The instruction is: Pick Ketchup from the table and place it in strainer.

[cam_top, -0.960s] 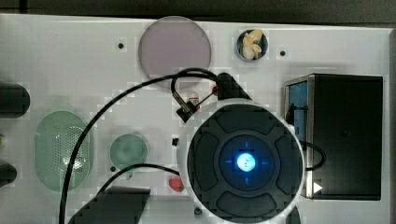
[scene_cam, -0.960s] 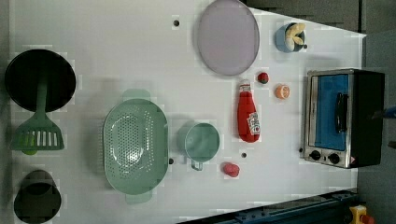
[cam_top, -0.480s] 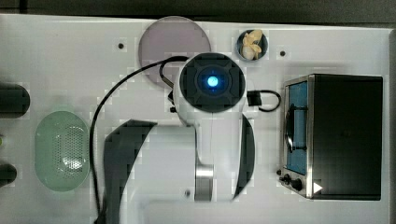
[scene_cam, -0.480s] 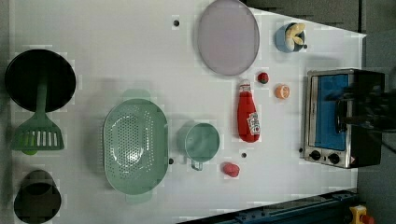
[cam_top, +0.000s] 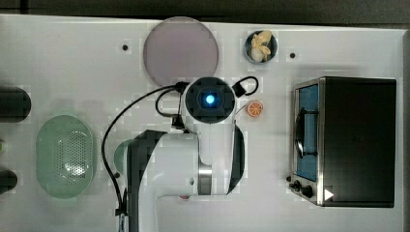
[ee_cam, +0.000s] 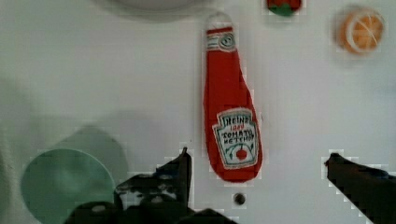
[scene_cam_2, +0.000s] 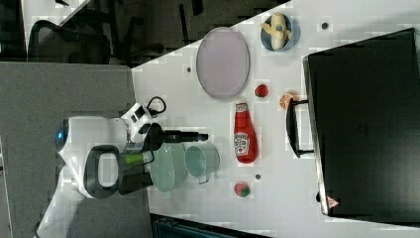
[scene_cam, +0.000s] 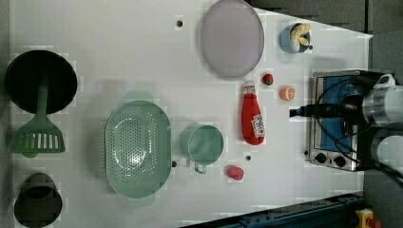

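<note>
While the tool (ee_cam: 257, 161) hangs above the table (scene_cam: 119, 57) with its two fingers (ee_cam: 183, 163) spread wide apart and gripping nothing, the ketchup (ee_cam: 232, 116) lies flat on the white surface just beyond the fingertips, its label end between them and its white cap pointing away. Beside the tool, the round green cup (ee_cam: 65, 184) stands apart from the bottle. Past the cap lie a strawberry (ee_cam: 283, 4) and an orange slice (ee_cam: 362, 30).

On the left view, the ketchup (scene_cam: 252, 114) lies between the cup (scene_cam: 205, 145) and the toaster oven (scene_cam: 332, 118), and the strainer (scene_cam: 138, 149) rests just beside the cup on the left view's left, well apart from the bottle. A second strawberry (scene_cam: 234, 173) sits near the cup. Further off are the greyish-pink plate (scene_cam: 232, 38), a blue bowl (scene_cam: 294, 38), a green spatula (scene_cam: 38, 128) and a black pan (scene_cam: 40, 80).
</note>
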